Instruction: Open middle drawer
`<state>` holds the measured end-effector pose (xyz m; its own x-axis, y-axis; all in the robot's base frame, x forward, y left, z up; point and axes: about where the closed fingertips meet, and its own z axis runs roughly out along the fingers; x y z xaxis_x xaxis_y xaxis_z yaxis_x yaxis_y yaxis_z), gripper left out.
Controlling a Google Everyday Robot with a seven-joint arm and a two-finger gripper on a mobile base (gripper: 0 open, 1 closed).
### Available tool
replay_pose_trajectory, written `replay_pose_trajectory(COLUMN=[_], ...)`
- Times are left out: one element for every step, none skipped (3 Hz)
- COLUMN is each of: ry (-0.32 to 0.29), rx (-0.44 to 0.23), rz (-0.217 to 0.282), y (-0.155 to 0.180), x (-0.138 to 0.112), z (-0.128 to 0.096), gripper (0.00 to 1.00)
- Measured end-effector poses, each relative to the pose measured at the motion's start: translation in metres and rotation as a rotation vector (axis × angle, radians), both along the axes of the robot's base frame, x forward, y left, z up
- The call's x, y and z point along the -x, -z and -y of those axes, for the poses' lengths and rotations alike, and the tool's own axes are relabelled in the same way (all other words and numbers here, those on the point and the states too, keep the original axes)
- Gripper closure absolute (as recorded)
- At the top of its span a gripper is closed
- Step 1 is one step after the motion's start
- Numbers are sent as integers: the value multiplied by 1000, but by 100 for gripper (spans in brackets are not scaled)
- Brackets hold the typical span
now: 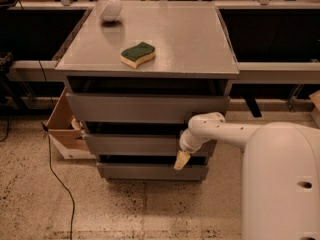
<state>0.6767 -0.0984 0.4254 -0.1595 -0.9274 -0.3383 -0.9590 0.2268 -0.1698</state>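
Note:
The grey cabinet has three drawer fronts. The middle drawer is the wide shallow grey front, second from the top, with no handle. It sits between the taller top drawer and the slim bottom drawer. My white arm reaches in from the right. The gripper points down in front of the right part of the middle drawer's lower edge, its tan tip over the gap above the bottom drawer.
A green and yellow sponge and an overturned white bowl lie on the cabinet top. A cardboard box stands on the floor at the left, with a black cable beside it. My white base fills the lower right.

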Motion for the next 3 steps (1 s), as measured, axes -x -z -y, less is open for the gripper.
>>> replay_pose_trajectory(ry=[31,35,35], rx=[-7,-9,-9], rz=[-17,-19,-19], y=[12,5,-4], x=[12,13,13], z=[13,14,14], gripper=[39,62,85])
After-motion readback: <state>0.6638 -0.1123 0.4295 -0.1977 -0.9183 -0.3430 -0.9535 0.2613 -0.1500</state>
